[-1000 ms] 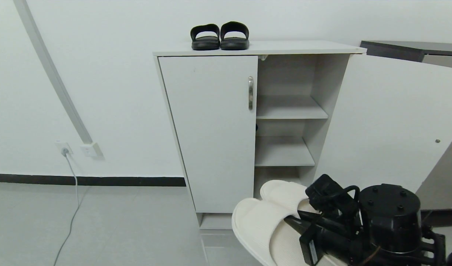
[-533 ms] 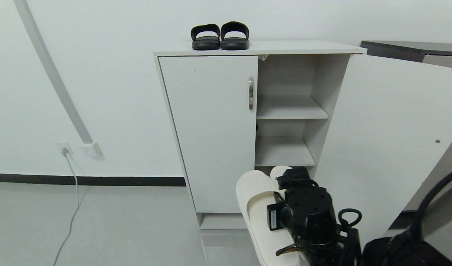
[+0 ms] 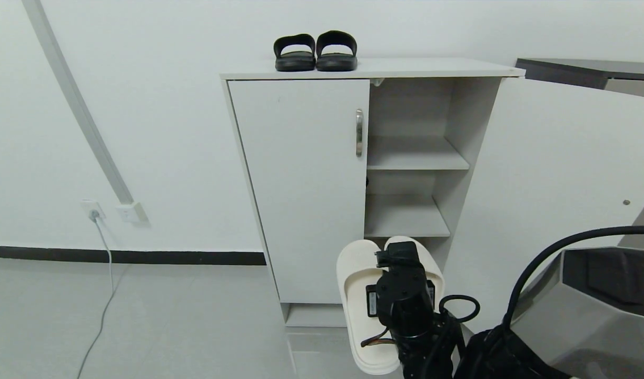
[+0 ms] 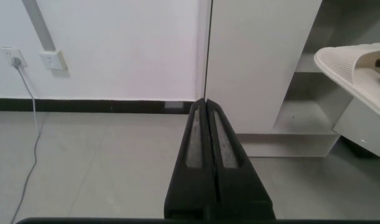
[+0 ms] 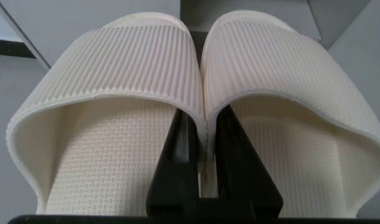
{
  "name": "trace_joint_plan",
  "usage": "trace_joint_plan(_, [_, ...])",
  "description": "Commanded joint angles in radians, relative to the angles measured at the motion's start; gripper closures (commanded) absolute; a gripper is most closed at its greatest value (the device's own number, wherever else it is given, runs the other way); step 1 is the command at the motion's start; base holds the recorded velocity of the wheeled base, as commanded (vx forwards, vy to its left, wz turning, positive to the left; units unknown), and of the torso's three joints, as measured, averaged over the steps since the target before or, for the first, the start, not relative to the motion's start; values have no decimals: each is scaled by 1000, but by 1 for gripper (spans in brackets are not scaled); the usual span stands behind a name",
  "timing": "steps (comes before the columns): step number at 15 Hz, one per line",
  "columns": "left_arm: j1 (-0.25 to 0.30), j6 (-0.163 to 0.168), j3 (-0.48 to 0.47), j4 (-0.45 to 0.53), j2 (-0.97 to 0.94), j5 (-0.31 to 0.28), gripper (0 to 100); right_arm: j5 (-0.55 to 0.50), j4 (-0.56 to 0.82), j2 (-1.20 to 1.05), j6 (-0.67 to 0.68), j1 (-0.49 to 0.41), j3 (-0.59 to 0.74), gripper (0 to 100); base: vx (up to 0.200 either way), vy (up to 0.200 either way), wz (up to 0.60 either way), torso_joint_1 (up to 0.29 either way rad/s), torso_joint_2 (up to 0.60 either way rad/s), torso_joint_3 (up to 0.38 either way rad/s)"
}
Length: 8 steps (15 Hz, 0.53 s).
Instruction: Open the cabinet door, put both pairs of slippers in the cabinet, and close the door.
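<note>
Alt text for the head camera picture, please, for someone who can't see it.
The right gripper holds a pair of white slippers before the bottom compartment of a white cabinet whose right door stands open. Black slippers sit on the cabinet's top; its left door is shut.

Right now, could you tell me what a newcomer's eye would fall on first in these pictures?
The pair of white slippers stands out first, pinched side by side by the right gripper in front of the low end of the open cabinet. Next, the black slippers sit on the cabinet's top, above its shut left door, while the right door stands wide open.
</note>
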Motion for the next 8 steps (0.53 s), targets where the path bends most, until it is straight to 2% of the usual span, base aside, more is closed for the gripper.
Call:
trace_joint_plan(1, [0,0,0,0,1,0,100,0,0,18,1,-14,-1,100,0,-200,0,2,-2,2])
trace_joint_plan(7, [0,-1,0,0,1,0,100,2,0,53,1,-40,-11,100,0,-200,0,3,2,4])
trace_joint_plan(8, [1,0,0,0,1,0,100,2,-2,71,1,-45,-22,100,0,0,0,0,0,0])
